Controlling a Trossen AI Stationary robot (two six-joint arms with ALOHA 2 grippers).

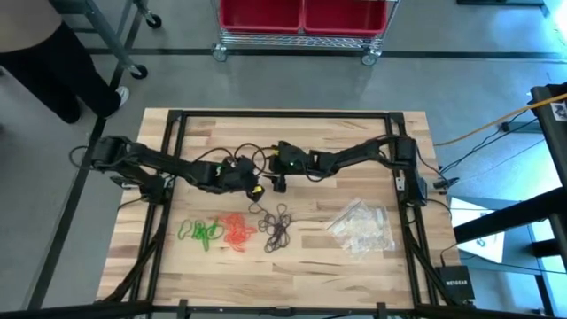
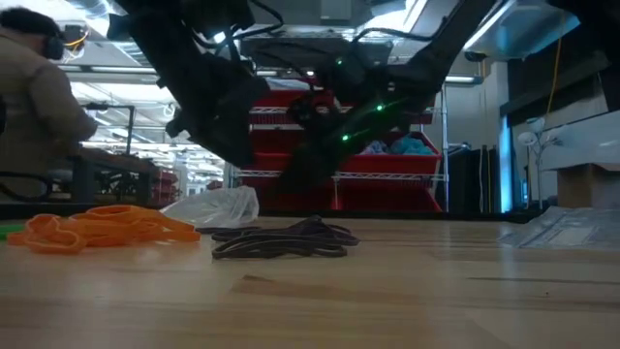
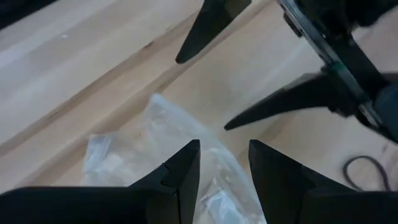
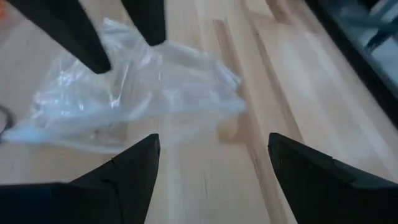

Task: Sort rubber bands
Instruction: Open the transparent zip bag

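Note:
Three piles of rubber bands lie on the wooden table: green [image 1: 202, 232], orange [image 1: 236, 230] [image 2: 97, 228] and black [image 1: 277, 226] [image 2: 281, 240]. Just beyond them a clear plastic bag [image 2: 213, 206] [image 3: 149, 155] [image 4: 137, 93] rests crumpled on the table. My left gripper [image 1: 254, 183] [image 3: 224, 146] hangs open over the bag, slanting down, with part of the bag showing between its fingers. My right gripper [image 1: 279, 182] [image 4: 214, 140] faces it from the other side, wide open and low, just short of the bag with bare wood between its fingers. My left gripper has its fingers [image 4: 93, 53] above the bag's raised upper part [image 4: 118, 34]. I cannot tell whether they touch it. The bag's lower part lies on the table.
A heap of clear bags [image 1: 361, 229] lies at the near right. Black cables [image 1: 252, 152] loop behind the grippers. A black frame [image 1: 173, 133] rims the tabletop. A person [image 2: 39, 97] is at the far left, and a cart with red bins [image 1: 301, 18] stands beyond the table.

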